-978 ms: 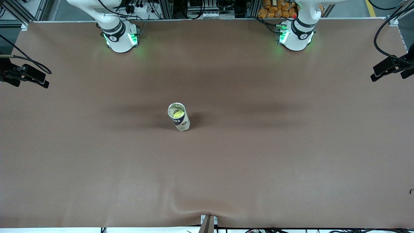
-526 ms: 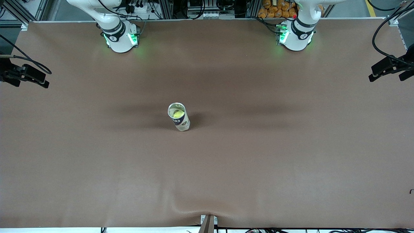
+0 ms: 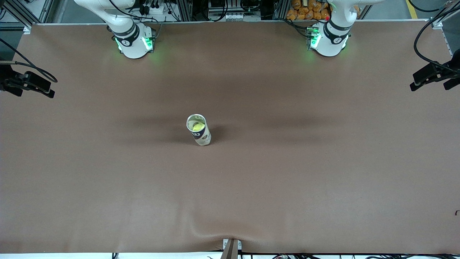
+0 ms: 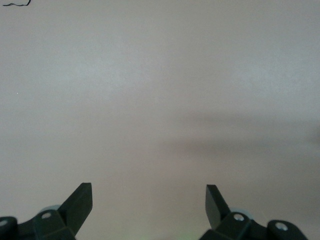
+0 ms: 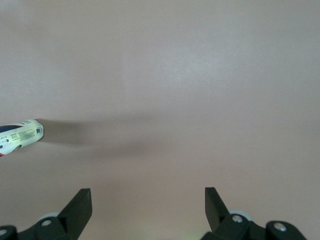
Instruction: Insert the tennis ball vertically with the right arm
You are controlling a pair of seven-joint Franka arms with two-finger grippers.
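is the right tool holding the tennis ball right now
No, the right tool is open and empty over bare table, while the tennis ball sits inside the upright can.

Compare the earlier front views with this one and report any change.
Nothing visibly changed. The tennis ball sits inside the upright can mid-table, and both end effectors, left and right, are open over the bare table, as a second ago.

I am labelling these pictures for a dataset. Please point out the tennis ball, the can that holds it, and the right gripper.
tennis ball (image 3: pixel 197 126): front view, on its yellow top inside the can's open mouth.
can (image 3: pixel 203 136): front view, on its printed side wall.
right gripper (image 5: pixel 148 206): right wrist view, midway between its open fingertips, over bare table.
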